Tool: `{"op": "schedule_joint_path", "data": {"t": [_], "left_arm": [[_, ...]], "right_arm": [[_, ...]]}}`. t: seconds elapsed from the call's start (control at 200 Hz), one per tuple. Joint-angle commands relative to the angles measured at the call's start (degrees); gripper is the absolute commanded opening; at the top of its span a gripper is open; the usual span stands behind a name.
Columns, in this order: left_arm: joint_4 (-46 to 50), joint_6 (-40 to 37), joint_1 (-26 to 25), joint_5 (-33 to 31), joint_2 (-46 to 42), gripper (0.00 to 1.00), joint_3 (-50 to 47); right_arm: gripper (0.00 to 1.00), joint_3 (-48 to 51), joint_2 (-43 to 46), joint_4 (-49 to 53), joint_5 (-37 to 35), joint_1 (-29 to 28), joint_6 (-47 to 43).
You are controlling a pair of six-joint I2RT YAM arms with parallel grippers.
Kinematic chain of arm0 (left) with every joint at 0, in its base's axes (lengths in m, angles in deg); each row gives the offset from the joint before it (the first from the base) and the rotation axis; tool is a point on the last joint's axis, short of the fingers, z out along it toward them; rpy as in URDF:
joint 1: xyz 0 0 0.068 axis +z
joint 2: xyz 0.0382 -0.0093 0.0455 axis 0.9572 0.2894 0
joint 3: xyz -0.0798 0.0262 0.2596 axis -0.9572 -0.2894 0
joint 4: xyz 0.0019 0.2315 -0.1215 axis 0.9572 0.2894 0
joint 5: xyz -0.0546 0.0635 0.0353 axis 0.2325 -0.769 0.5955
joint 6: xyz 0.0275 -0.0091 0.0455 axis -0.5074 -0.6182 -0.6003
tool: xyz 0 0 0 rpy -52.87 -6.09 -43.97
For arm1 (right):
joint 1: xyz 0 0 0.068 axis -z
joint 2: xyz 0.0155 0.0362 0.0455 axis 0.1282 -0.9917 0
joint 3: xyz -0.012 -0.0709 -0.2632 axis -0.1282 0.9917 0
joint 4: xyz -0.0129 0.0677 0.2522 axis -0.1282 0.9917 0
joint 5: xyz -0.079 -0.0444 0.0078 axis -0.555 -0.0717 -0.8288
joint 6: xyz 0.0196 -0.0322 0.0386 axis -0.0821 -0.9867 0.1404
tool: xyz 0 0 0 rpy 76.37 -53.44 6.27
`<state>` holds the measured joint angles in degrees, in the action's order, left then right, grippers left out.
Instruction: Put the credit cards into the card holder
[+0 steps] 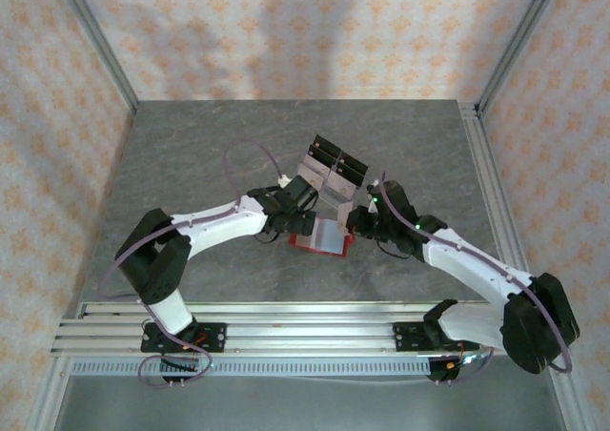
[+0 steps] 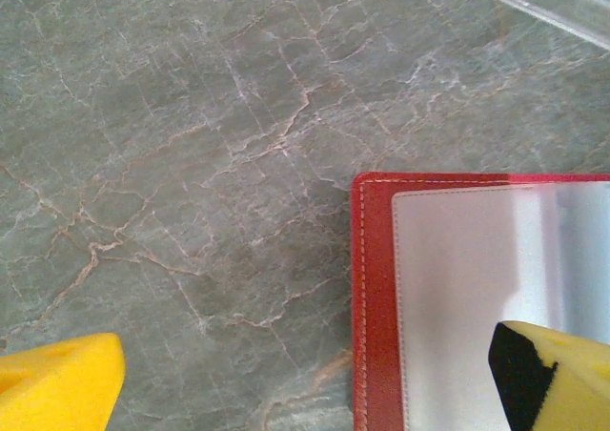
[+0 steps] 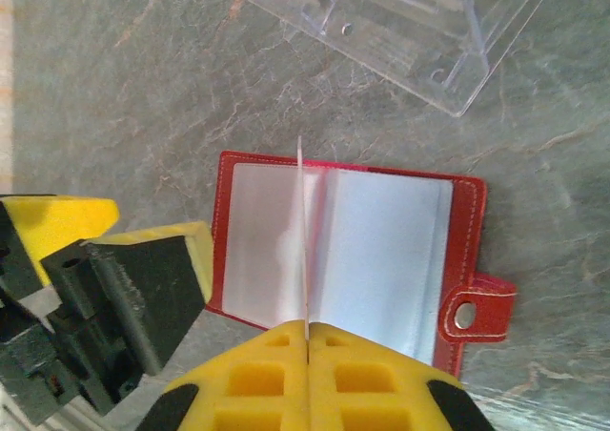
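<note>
The red card holder (image 1: 319,240) lies open like a book on the grey table, its clear sleeves facing up (image 3: 381,250) and its snap tab at the right (image 3: 477,309). My right gripper (image 3: 308,340) is shut on a thin pale credit card (image 3: 303,231), held upright and edge-on over the holder's far right corner. My left gripper (image 2: 305,379) is open at the holder's left edge (image 2: 374,307). One of its fingers (image 2: 548,374) is over the left sleeve and the other is over bare table. From above, both grippers (image 1: 303,223) (image 1: 356,223) meet at the holder.
A clear plastic stand (image 1: 329,174) with black blocks (image 1: 338,154) stands just behind the holder, its corner close to the holder's far edge (image 3: 457,78). Metal frame rails (image 1: 286,321) run along the near edge, and a rail (image 1: 491,178) lines the right side.
</note>
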<state>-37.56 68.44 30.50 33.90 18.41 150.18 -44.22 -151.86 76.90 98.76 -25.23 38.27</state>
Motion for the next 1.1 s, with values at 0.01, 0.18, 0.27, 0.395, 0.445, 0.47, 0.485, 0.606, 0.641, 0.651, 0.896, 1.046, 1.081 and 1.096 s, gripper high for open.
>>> {"op": "schedule_joint_path", "data": {"t": [0.01,0.18,0.27,0.395,0.445,0.47,0.485,0.606,0.641,0.651,0.896,1.046,1.081,1.096], "left_arm": [[1.49,-1.66,-0.47,-3.3,1.42,1.0,1.24],[0.99,-2.23,-0.57,-3.93,3.28,1.0,1.15],[1.31,-2.12,-0.65,-5.17,4.21,1.0,1.14],[3.33,-1.12,-0.65,-8.25,5.82,1.0,1.69],[4.36,-0.78,-0.61,-9.44,6.42,1.0,1.94],[4.5,-0.68,-0.66,-9.64,6.66,1.0,1.98],[4.58,-0.58,-0.63,-9.7,6.75,1.0,1.88],[4.87,0.38,-0.65,-9.74,6.98,1.0,1.2],[4.83,0.8,-0.65,-9.75,6.93,1.0,0.94],[4.85,0.86,-0.65,-9.7,6.89,1.0,0.83],[4.41,4.41,-1.51,-7.95,5.64,1.0,-2.15],[4.62,5.97,-2.11,-7.64,4.88,1.0,-3.38],[4.72,6.17,-2.15,-7.67,4.75,1.0,-3.5],[4.77,6.29,-2.2,-7.71,4.69,1.0,-3.49]], "right_arm": [[0.0,2.33,-0.8,-11.01,2.28,-0.27,6.58],[0.0,4.81,-3.2,-16.34,3.92,-0.27,8.3],[0.0,5.27,-4.63,-17.9,4.68,-0.36,8.6],[0.0,5.71,-6.38,-19.32,5.35,-0.36,8.73],[0.0,5.87,-7.01,-19.92,5.71,-0.49,8.68],[0.0,5.97,-7.23,-20.24,5.88,-0.45,8.74],[0.0,6.02,-7.38,-20.31,5.93,-0.45,8.73],[0.0,6.24,-8.42,-21.23,6.57,-0.62,8.39],[0.0,6.31,-8.64,-21.41,6.75,-0.75,8.11],[0.0,6.3,-8.78,-21.49,6.76,-0.79,8.07],[0.0,7.97,-10.87,-27.56,8.74,-1.31,7.73],[0.0,8.48,-12.3,-29.61,8.82,-1.64,7.3],[0.0,8.84,-12.39,-29.95,8.4,-1.6,7.27],[0.0,8.99,-12.39,-30.14,8.28,-1.59,7.27]]}}
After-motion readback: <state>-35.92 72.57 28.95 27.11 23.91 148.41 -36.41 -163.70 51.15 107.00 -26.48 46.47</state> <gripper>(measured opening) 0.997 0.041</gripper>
